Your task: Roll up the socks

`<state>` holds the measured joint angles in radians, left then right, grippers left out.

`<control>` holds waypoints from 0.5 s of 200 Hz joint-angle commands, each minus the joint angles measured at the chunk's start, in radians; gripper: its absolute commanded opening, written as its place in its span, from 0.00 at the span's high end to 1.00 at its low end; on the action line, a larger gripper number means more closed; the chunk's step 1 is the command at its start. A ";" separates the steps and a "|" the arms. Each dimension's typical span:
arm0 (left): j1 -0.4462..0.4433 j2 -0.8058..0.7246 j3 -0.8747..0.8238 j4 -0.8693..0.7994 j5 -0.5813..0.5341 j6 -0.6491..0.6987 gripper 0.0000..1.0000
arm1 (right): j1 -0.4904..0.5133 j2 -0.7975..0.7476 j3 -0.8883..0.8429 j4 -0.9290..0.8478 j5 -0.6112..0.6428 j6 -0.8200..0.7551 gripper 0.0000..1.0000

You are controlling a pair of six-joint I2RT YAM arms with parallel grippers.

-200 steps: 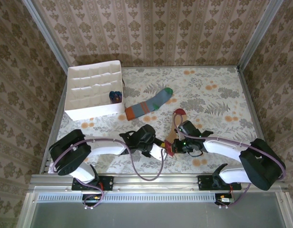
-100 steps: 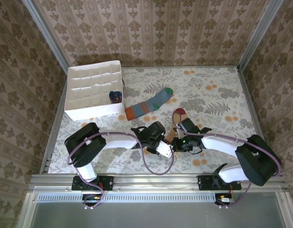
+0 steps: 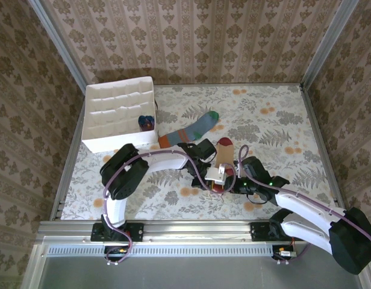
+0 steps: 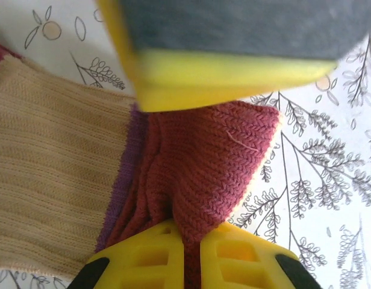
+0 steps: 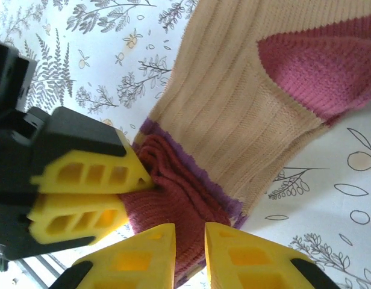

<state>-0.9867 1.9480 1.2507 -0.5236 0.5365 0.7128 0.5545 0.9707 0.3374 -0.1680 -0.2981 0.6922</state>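
A peach sock (image 3: 223,158) with a maroon toe lies in the middle of the table. Its maroon cuff (image 4: 215,156) is bunched at the near end. My left gripper (image 4: 194,238) is shut on that cuff from the left, also seen as the left gripper (image 5: 122,192) and left gripper (image 3: 217,176). My right gripper (image 5: 190,250) is slightly open over the same cuff (image 5: 185,198) from the right, with fabric seen through the narrow gap between its fingers. The grey-blue sock (image 3: 188,132) lies flat behind. A purple sock (image 3: 146,122) sits in the white box.
The white partitioned box (image 3: 116,111) stands at the back left. The left arm (image 3: 155,159) reaches across the table just in front of the grey-blue sock. Patterned walls close in the table on three sides.
My left gripper has turned at the sock's cuff and shut on it. The right gripper opened slightly and now sits over the cuff, a little higher.
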 commanded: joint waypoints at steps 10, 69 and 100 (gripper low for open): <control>0.039 0.073 0.071 -0.167 0.171 -0.117 1.00 | 0.001 0.000 -0.048 0.135 -0.024 0.027 0.71; 0.067 0.156 0.142 -0.244 0.229 -0.129 1.00 | 0.014 0.010 -0.043 0.177 -0.011 -0.026 0.57; 0.080 0.164 0.142 -0.250 0.259 -0.137 1.00 | 0.035 0.009 -0.042 0.171 0.019 -0.039 0.63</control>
<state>-0.9169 2.0846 1.3888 -0.7029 0.7574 0.5957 0.5713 0.9791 0.2935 -0.0158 -0.3077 0.6811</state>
